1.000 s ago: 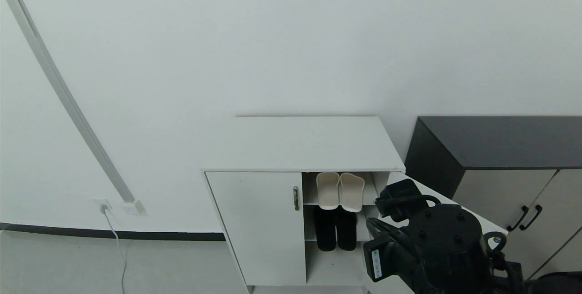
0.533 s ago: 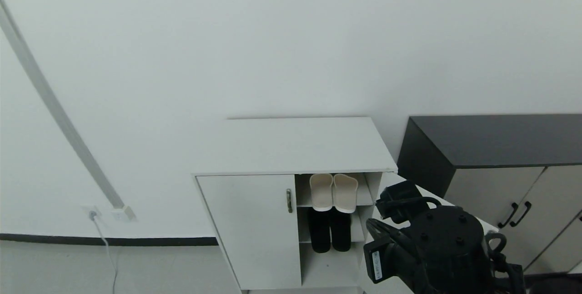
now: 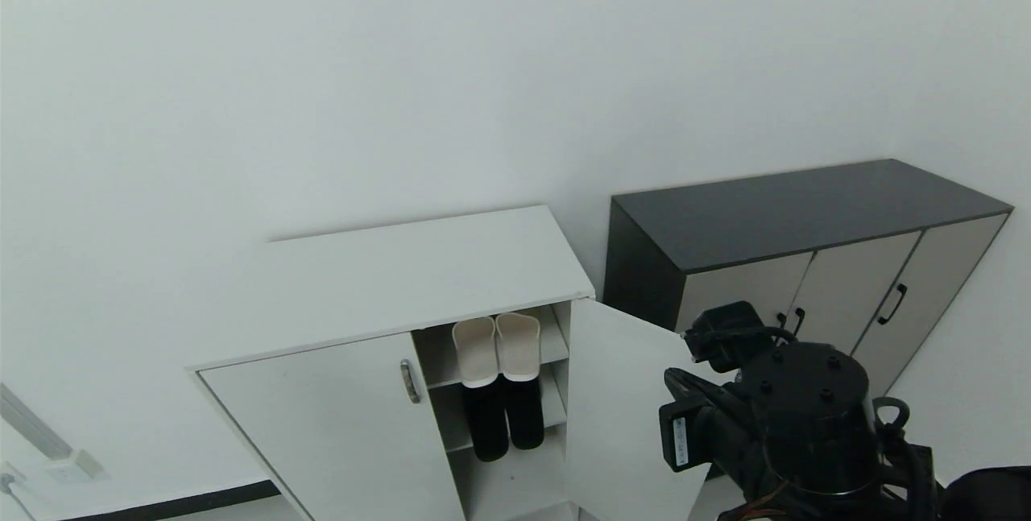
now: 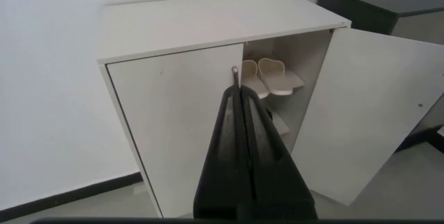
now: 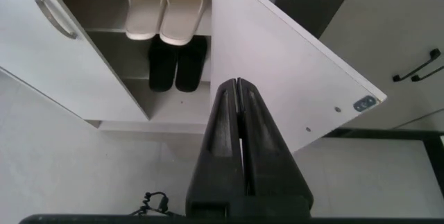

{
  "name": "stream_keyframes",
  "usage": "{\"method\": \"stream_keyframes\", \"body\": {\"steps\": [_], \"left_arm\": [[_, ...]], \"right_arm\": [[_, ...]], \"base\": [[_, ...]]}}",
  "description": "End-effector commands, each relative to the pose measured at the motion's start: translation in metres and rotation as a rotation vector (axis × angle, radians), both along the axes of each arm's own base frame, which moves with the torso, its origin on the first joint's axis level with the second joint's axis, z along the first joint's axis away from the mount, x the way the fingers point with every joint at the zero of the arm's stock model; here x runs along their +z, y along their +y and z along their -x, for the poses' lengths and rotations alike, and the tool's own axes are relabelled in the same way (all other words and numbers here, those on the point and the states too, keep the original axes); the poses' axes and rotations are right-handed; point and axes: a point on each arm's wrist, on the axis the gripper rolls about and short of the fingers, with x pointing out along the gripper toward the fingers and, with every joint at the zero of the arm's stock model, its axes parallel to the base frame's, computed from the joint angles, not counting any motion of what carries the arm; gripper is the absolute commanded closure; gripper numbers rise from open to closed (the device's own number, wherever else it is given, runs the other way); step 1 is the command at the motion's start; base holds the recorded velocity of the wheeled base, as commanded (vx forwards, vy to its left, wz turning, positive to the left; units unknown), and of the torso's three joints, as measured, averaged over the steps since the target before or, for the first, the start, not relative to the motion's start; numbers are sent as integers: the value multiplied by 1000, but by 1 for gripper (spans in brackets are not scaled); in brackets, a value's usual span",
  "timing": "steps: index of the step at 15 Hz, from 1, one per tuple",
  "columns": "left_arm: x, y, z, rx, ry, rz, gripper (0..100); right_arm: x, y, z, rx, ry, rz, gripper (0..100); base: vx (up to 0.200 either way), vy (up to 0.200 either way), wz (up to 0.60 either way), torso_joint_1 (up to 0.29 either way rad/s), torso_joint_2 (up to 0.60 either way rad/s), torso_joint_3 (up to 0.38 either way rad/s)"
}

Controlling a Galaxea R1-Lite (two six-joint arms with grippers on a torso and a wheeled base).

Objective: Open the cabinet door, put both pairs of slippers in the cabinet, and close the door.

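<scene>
White cabinet: right door swung open, left door shut. Cream slippers sit side by side on the upper shelf, with the black slippers one shelf down at their 6 o'clock. The open door is at 3 o'clock of both pairs. Your left gripper faces the shut door, jaws clenched on nothing. Your right gripper points toward the open door, jaws clenched and empty.

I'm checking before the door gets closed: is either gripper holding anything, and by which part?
Nothing is held. The left gripper and right gripper are both shut and empty.
</scene>
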Motion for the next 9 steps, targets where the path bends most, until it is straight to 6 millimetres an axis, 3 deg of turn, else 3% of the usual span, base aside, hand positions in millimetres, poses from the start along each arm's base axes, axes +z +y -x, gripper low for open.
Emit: {"method": "stream_keyframes", "body": {"steps": [1, 4, 9], "left_arm": [[0, 0, 0, -1, 1, 1, 100], [0, 0, 0, -1, 1, 2, 100], [0, 0, 0, -2, 1, 5, 100]], "right_arm": [[-2, 0, -2, -6, 3, 4, 100], [-6, 0, -2, -6, 12, 13, 100], [-5, -1, -7, -18, 2, 13, 100]], "base": [[0, 0, 0, 0, 0, 0], [0, 0, 0, 0, 0, 0], [-200, 0, 0, 3, 3, 0]]}}
